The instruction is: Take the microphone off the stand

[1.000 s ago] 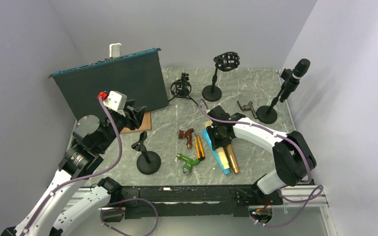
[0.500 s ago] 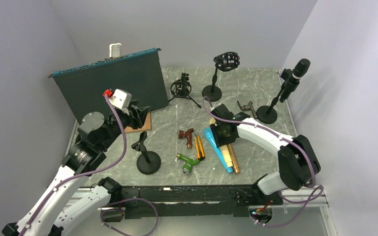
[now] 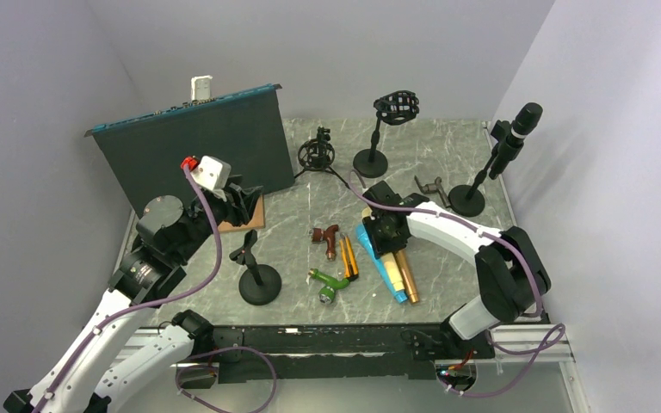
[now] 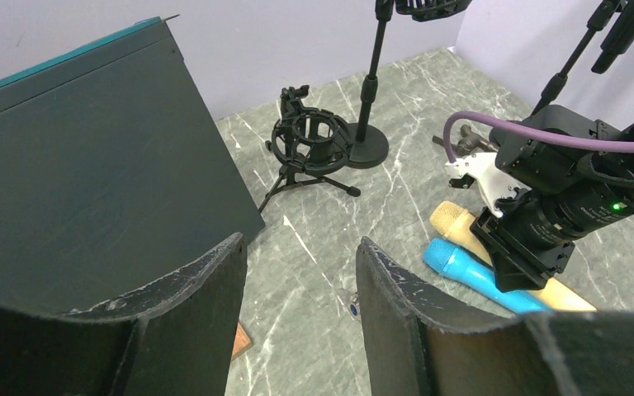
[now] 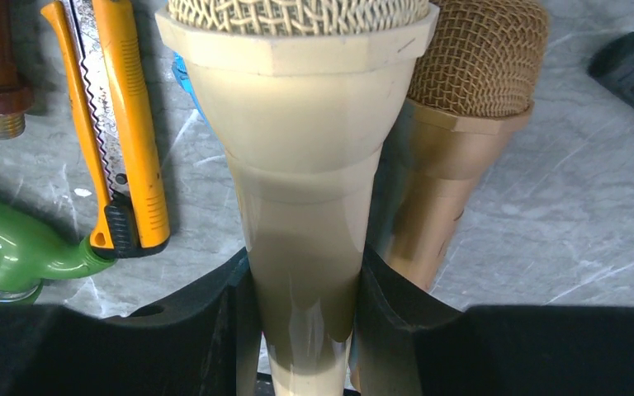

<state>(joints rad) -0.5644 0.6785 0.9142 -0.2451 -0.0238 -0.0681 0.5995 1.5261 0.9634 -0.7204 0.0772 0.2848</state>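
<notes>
A black microphone [image 3: 516, 129] sits tilted in the clip of a round-based stand [image 3: 466, 200] at the back right, untouched. My right gripper [image 3: 386, 232] is low over the table's middle. In the right wrist view it [image 5: 305, 276] is shut on the body of a cream microphone [image 5: 297, 140]. A gold microphone [image 5: 462, 99] lies just beside it and a blue microphone [image 3: 385, 268] lies by them on the table. My left gripper [image 3: 245, 200] is raised by the dark board, open and empty [image 4: 297, 247].
An empty clip stand [image 3: 258, 284] stands front left. A shock-mount stand [image 3: 394, 107] and a small tripod mount [image 3: 317, 153] stand at the back. A dark upright board [image 3: 198, 151] is at the left. A yellow knife [image 5: 124, 124], a green fitting [image 3: 331, 284] and a brown fitting [image 3: 327, 239] lie near the microphones.
My left wrist has moved a little to the right, then held still. My right gripper has stayed over the lying microphones with only a slight shift.
</notes>
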